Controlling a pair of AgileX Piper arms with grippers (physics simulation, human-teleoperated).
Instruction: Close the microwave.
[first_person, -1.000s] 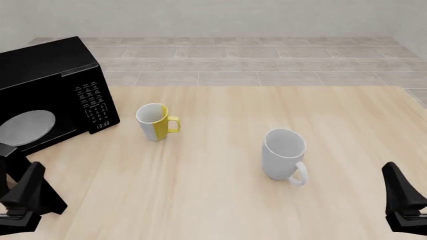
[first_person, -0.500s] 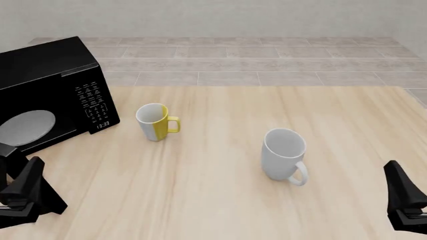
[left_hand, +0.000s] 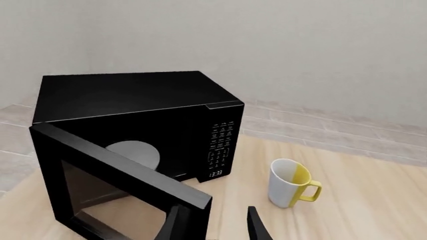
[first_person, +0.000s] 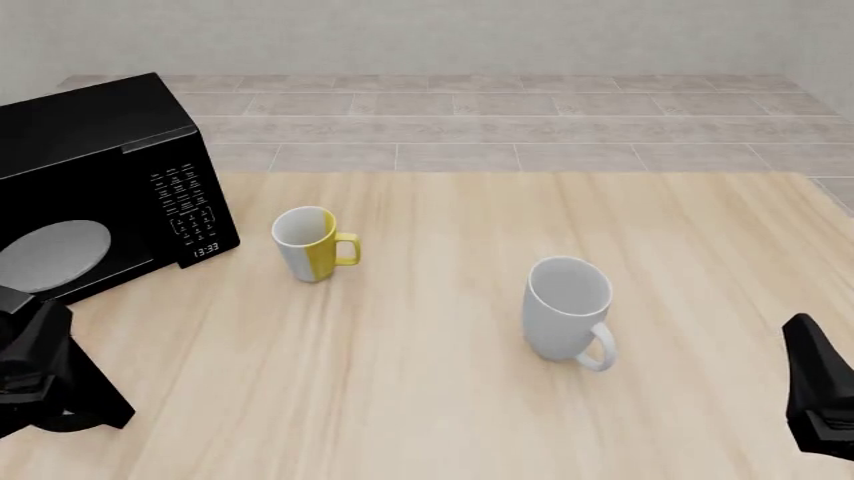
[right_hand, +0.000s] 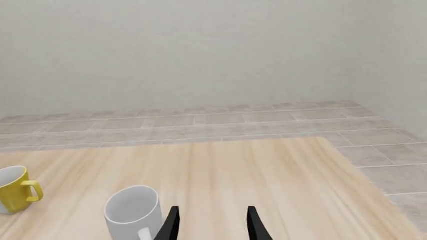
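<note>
The microwave (left_hand: 133, 107) is a glossy black box with its door (left_hand: 123, 172) swung out wide, so the grey turntable (left_hand: 133, 152) and the keypad panel (left_hand: 221, 147) both show. In the front view the microwave (first_person: 100, 165) stands at the table's far left. My left gripper (first_person: 51, 350) is low in front of it, open and holding nothing. In the left wrist view its fingers (left_hand: 255, 227) sit just beside the door's free edge. My right gripper (first_person: 814, 365) is open at the near right, far from the microwave.
A yellow-and-white mug (first_person: 311, 243) stands just right of the microwave. A larger white mug (first_person: 569, 307) stands mid-table, in front of my right gripper (right_hand: 212, 227). The light wooden table (first_person: 441, 400) ends at a tiled floor behind and to the right.
My left gripper has moved forward and left, closer to the microwave's open door. My right gripper has drifted slightly right and forward. The mugs and the microwave have not moved.
</note>
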